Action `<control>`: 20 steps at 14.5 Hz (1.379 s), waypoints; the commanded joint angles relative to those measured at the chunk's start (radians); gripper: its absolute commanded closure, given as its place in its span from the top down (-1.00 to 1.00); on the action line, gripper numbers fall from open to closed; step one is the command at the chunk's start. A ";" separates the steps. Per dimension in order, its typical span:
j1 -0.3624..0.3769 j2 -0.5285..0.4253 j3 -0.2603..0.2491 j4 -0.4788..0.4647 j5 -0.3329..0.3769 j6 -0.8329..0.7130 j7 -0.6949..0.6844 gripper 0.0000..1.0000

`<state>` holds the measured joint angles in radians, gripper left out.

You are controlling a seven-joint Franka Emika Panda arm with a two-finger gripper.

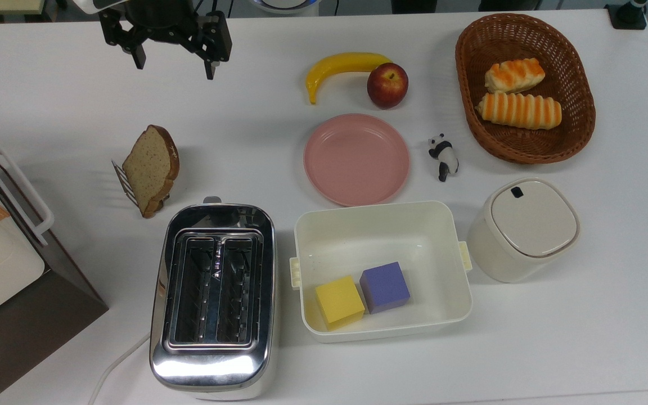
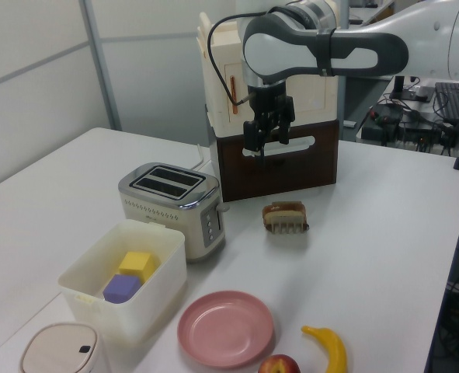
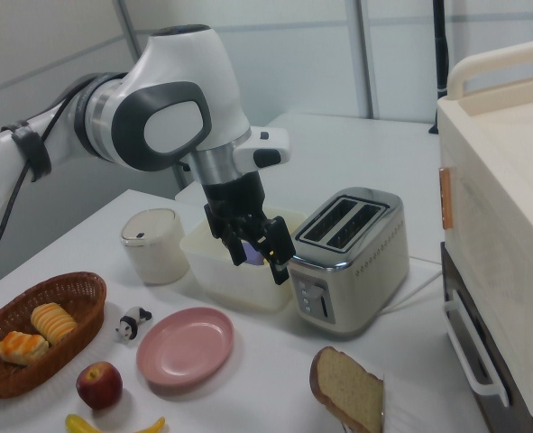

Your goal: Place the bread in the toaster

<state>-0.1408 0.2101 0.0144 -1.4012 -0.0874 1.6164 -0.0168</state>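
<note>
Chrome toaster (image 1: 213, 298) near table edge, bread (image 1: 151, 169) beyond.

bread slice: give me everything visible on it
The bread is one tan-brown wholemeal slice with a darker crust and rounded top. It stands on edge, tilted, leaning in a small wire rack on the white table, beyond the chrome toaster in the top view. Nothing else touches it. The gripper, fingers open, hangs apart from it. The toaster's slots look empty.
</note>
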 commanded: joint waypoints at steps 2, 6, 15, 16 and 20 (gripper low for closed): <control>0.007 -0.023 -0.002 -0.030 -0.012 0.019 0.006 1.00; 0.009 -0.025 -0.001 -0.032 -0.014 0.013 0.006 1.00; 0.009 -0.025 0.001 -0.033 -0.015 0.010 0.006 1.00; 0.009 -0.025 0.001 -0.033 -0.017 0.010 0.004 1.00; 0.009 -0.025 -0.002 -0.032 -0.017 0.010 -0.058 1.00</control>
<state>-0.1401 0.2103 0.0167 -1.4034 -0.0875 1.6164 -0.0299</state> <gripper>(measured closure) 0.000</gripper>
